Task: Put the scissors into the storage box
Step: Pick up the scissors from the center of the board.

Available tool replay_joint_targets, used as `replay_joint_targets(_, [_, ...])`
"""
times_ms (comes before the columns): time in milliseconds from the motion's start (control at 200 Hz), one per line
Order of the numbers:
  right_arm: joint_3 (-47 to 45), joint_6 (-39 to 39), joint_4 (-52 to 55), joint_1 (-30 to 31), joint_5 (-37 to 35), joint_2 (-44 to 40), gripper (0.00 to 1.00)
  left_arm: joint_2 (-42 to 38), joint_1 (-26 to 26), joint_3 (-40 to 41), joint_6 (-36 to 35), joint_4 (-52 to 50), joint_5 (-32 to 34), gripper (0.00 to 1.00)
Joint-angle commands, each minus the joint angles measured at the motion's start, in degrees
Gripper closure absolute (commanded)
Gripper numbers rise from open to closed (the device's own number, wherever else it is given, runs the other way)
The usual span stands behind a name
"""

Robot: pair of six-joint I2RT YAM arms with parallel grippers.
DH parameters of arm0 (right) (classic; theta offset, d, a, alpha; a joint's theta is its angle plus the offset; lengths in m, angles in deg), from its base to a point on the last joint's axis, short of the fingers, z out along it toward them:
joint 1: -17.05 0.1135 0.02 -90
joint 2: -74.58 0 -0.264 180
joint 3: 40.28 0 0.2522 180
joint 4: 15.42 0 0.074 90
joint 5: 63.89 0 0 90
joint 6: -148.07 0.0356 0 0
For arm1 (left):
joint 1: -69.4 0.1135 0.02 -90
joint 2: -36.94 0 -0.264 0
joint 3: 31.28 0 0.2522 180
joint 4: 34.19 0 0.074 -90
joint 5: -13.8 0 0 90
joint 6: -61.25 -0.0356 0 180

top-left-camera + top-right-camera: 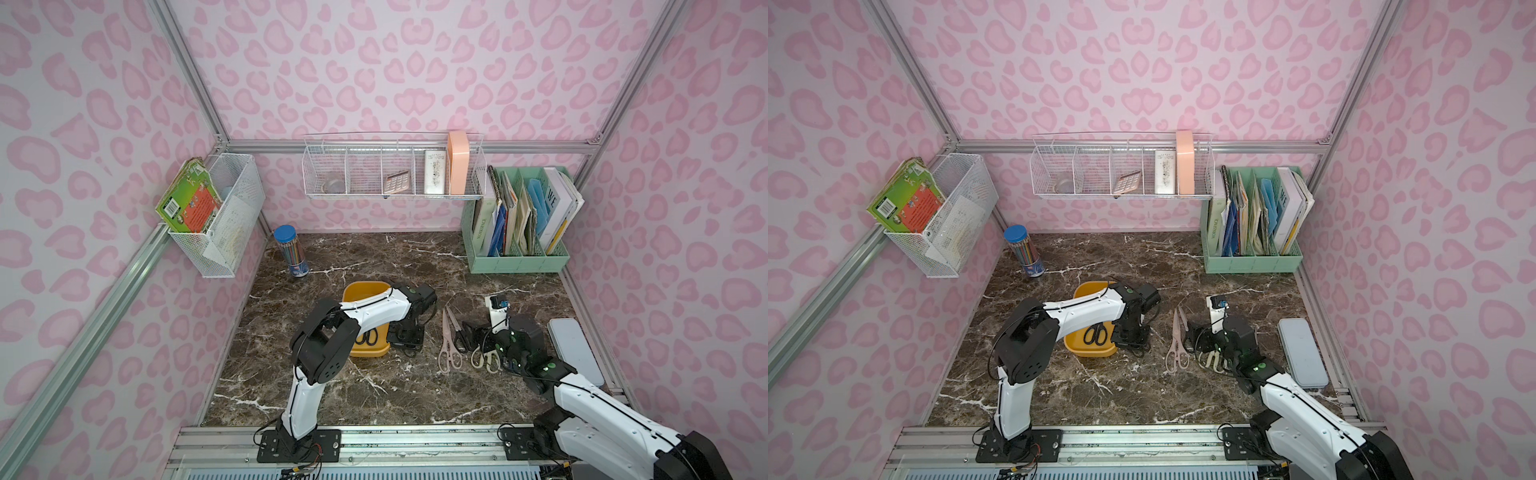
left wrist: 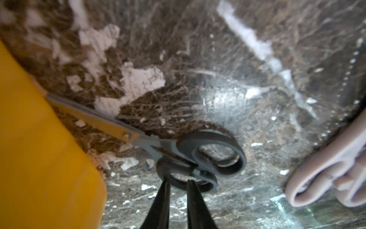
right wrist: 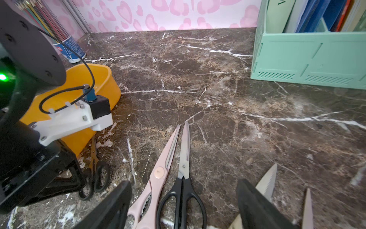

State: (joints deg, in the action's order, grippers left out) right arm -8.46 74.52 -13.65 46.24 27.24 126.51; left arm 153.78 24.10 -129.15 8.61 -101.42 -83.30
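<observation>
Left wrist view: left claw (image 2: 177, 183) sits low over the worktop (image 2: 247, 128), fingers only a narrow gap apart with the lower handle loop of the small black scissors (image 2: 198, 156) between their tips. Whether they press on it I cannot tell. These scissors lie flat on the worktop just beside the outer wall of the storage box (image 2: 39, 158), blade tips toward that wall.

Both top views: one pair of black scissors (image 1: 1095, 335) lies inside the storage box (image 1: 365, 291), handles at its near end; the left arm crosses over the box.

Right wrist view: right claw (image 3: 184, 206) stands wide, holding nothing, above the handles of the pale pink scissors (image 3: 158, 174) and the black-handled scissors (image 3: 183, 190), which lie side by side, blades pointing toward the back wall. Cream-handled shears (image 1: 485, 360) lie just beside these, half under the right arm, blades closed. Mint-green file organizer (image 3: 309, 59) stands at the back corner.
</observation>
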Motion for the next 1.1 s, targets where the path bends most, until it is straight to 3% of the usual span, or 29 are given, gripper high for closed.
replay_joint_targets(0, [-0.1, -0.2, -1.8, 0.0, 1.4, -0.2, 0.15, 1.1, 0.1, -0.2, 0.0, 0.7, 0.1, 0.76])
replay_joint_targets(410, [-0.9, 0.1, -2.5, -0.8, 1.4, -2.1, 0.15, 5.2, 0.0, -2.9, -2.0, -1.4, 1.5, 0.73])
replay_joint_targets(480, [-0.9, 0.2, -2.3, -0.9, 1.2, -2.5, 0.14, 5.7, 0.0, -3.5, -2.6, -1.3, 2.1, 0.77])
replay_joint_targets(600, [-1.5, 0.5, -2.5, -1.5, 1.3, -3.9, 0.14, 6.5, -0.1, -4.8, -4.1, -1.5, 3.0, 1.00])
replay_joint_targets(855, [-2.3, 0.5, -2.8, -2.4, 1.9, -5.3, 0.14, 7.2, -0.1, -6.4, -6.1, -1.6, 3.4, 1.00])
replay_joint_targets(1095, [-1.1, -0.4, -2.6, -2.3, 1.9, -3.5, 0.14, -0.5, -0.6, -8.0, -8.2, -1.8, 6.0, 1.00])
